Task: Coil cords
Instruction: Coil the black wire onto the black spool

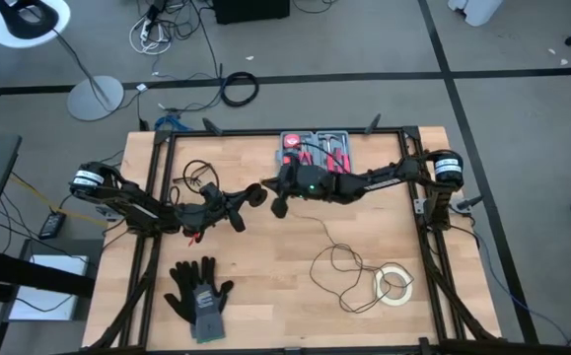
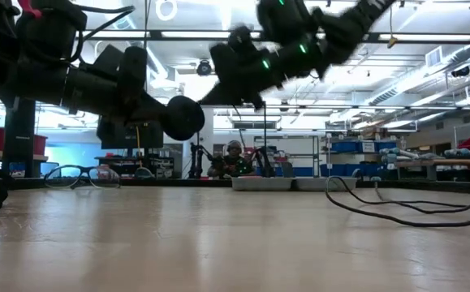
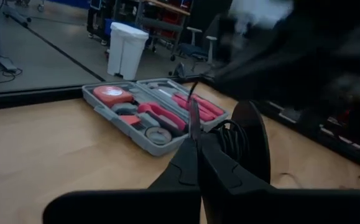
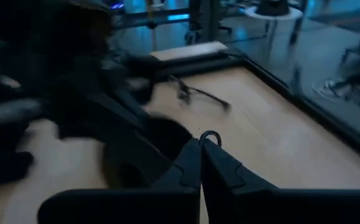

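A: So, how far along is the coiling?

B: Under way, I'd judge, with some turns already wound on the black spool. Most of the cord [image 1: 349, 271] lies in loose loops on the table [image 1: 265, 306] toward the near right, just beside a tape roll [image 1: 394, 284]. One thin strand runs up from there to the middle, where both arms meet above the wood.

A: And the grippers?

B: The left gripper [image 1: 244, 205] is shut, with the spool [image 2: 183, 118] held at its tip, raised off the table. The right gripper [image 1: 278, 204] is shut too; its wrist view shows a small loop of wire [image 4: 209, 137] poking up between the pinched fingers, so it seems to have the cord.

A: What's left?

B: The rest: the loose loops need winding up.

A: Any containers?

B: One open tool case [image 1: 317, 150] at the far edge, holding red-handled tools and a tape measure. Gloves [image 1: 199, 293] lie near left.
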Robot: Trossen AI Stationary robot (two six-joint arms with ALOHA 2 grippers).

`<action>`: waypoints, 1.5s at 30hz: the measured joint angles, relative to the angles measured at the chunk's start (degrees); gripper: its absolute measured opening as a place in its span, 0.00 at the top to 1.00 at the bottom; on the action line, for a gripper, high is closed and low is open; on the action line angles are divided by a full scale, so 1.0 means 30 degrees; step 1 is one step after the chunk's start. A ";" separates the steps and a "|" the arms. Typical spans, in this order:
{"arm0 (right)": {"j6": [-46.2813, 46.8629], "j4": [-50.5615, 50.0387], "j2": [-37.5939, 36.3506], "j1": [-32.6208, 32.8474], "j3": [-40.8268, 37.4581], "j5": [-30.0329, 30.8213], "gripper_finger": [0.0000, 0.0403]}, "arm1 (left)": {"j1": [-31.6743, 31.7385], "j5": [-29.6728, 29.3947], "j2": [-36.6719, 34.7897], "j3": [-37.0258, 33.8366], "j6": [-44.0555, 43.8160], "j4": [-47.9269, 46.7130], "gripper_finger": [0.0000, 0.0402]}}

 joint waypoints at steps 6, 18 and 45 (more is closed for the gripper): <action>-0.1940 -0.2333 -0.0007 0.1059 0.2364 -0.0984 1.00 | 0.0016 -0.0444 0.0002 0.0023 -0.0010 0.0214 1.00; -0.1712 -0.1010 0.2054 0.1959 0.2360 -0.2173 1.00 | 0.0087 0.0585 0.0007 0.0919 0.0106 0.0733 1.00; 0.4707 -0.7683 -0.0236 0.3628 -0.3753 -0.0288 0.87 | 0.0080 0.0471 0.0003 -0.0011 -0.0010 0.1878 1.00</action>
